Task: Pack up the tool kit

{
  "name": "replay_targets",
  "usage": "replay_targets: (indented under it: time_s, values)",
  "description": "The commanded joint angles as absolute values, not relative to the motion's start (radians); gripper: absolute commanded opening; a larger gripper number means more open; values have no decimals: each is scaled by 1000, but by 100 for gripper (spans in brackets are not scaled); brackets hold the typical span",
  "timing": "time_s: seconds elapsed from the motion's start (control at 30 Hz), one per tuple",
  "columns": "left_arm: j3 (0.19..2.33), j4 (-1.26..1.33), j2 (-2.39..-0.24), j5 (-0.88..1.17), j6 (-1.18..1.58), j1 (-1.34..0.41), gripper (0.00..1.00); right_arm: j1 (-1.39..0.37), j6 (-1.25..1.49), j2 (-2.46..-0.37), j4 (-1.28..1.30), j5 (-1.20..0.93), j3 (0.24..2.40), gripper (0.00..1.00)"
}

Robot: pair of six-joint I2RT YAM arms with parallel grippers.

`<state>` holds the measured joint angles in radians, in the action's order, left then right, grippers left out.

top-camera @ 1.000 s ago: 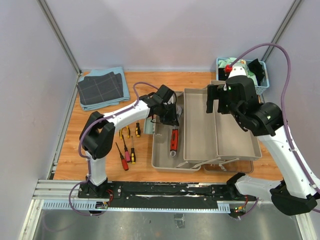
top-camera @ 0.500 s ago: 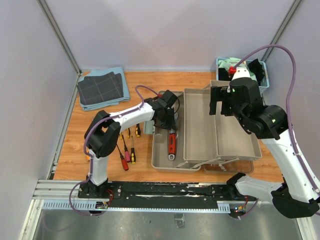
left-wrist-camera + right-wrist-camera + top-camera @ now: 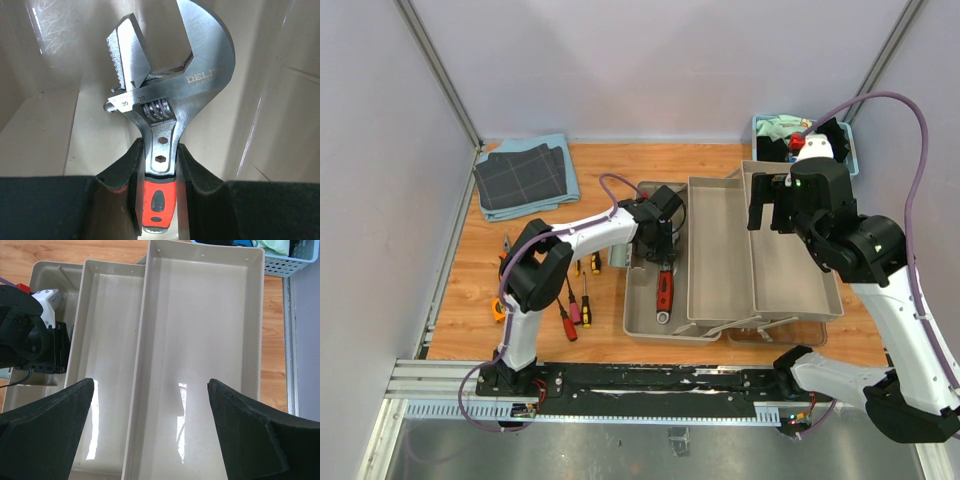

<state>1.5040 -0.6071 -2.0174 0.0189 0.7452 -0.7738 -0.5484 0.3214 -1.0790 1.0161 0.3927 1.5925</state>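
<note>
Left wrist view: left gripper (image 3: pixel 159 161) is pinched on the wrench (image 3: pixel 167 107) at its steel neck, just under the adjuster wheel where the red grip starts. Jaws are narrow, one finger on each edge of the shank. The wrench's long axis runs straight out from the gripper, head away from the wrist, red handle back between the fingers. Behind the head is only pale plastic of the left tray (image 3: pixel 45 135); cannot tell whether the head rests on the floor or hangs just above it. Top external: the left gripper (image 3: pixel 661 240) sits over the far half of the left tray (image 3: pixel 642 318) of the toolbox (image 3: pixel 790 300). The wrench (image 3: pixel 665 291) shows red just on the gripper's near side, lengthways, with a silver end toward the near wall. That end is the tail of the handle. Its long axis is parallel to the tray's long walls, so it looks to fit without turning. Judgement: this is the placing step; the next move calls for spreading the jaws and lifting straight up once the wrench is down. Right gripper (image 3: pixel 775 204) is spread wide, holds nothing and hovers over the right-hand trays, well apart from the wrench; the left arm is the nearer one. Screwdrivers (image 3: pixel 572 308) lie on the surface (image 3: pixel 460 300) left of the toolbox, not yet packed.
</note>
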Motion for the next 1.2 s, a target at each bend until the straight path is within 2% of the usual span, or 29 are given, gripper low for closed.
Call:
replay_targets:
  time_s: [0.0,0.07,0.13,0.4,0.67,0.8,0.93,1.17]
  values:
    - [1546,-562,-2047,38,732,-773,20,-520,313,-1062,1028,409,1599,98]
    - [1555,-562,-2039,39,724,-773,31,-515,311,-1067,1027,404,1598,98]
    - [1561,-561,-2025,38,722,-773,35,-513,311,-1068,1022,400,1593,98]
    - [1548,-557,-1953,30,705,-775,48,-508,309,-1082,993,373,1585,98]
    - [1628,-551,-1837,-90,574,-771,49,-507,306,-1098,956,352,1573,98]
    - [1643,-536,-1712,-229,483,-746,61,-508,278,-1137,926,314,1592,98]
    - [1578,-512,-1586,-270,414,-622,71,-508,241,-1211,889,256,1652,98]
    - [1367,-599,-1424,-145,340,-264,78,-522,213,-1361,828,132,1760,98]
